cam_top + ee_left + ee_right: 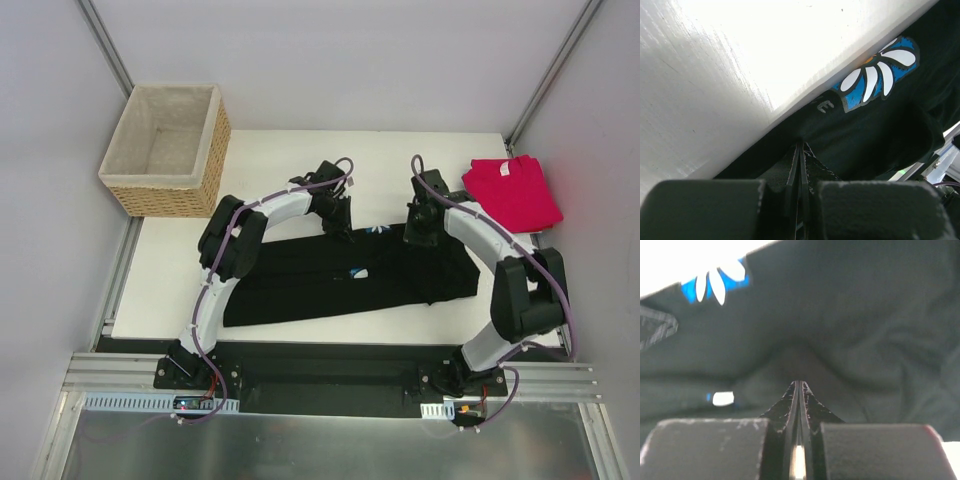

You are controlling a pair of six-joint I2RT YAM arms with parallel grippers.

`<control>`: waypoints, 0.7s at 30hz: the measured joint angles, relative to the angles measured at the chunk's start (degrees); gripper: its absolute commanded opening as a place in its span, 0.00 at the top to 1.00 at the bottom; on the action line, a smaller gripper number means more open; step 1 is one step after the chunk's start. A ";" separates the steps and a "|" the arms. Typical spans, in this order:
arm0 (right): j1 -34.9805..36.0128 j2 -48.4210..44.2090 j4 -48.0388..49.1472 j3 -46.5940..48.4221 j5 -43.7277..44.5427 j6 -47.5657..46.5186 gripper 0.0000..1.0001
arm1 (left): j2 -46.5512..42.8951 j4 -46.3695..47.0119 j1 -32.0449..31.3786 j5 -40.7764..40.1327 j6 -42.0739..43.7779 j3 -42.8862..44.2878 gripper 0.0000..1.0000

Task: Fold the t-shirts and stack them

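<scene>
Evenly bright from overhead in the top view, sharp throughout, with only faint shadows. Blown out to glaring white on the table (765,45) in both wrist views; black shirt (865,315) dim, low-contrast, softly blurred up close.

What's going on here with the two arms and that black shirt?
Both arms are working on the black t-shirt lying across the table. The left tool is pinched shut on its far edge, and the right tool is shut but empty above it. The red t-shirt lies folded at the far right corner; a wicker basket stands at the far left.
</scene>
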 measured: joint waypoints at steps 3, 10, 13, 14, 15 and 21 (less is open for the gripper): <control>-0.02 -4.92 -0.59 -3.21 -2.47 0.13 0.98 | 0.00 -0.15 0.26 0.04 -0.02 0.00 1.00; -0.02 -11.52 -1.62 -9.77 -7.65 -0.04 0.99 | 0.00 -0.31 0.28 0.02 -0.11 0.11 1.00; -0.02 -13.84 -2.21 -12.52 -7.93 0.02 0.99 | 0.00 -0.44 0.28 0.04 -0.17 0.35 1.00; -0.04 -14.95 -2.80 -13.14 -7.48 0.04 0.99 | 0.00 -0.48 0.28 0.02 -0.15 0.46 1.00; -0.11 -16.09 -3.54 -13.27 -6.80 0.02 0.99 | 0.00 -0.55 0.28 0.02 -0.15 0.50 1.00; -2.82 -18.25 -4.55 -9.55 -3.85 -1.03 0.78 | 0.00 -0.57 0.31 0.02 -0.15 0.52 1.00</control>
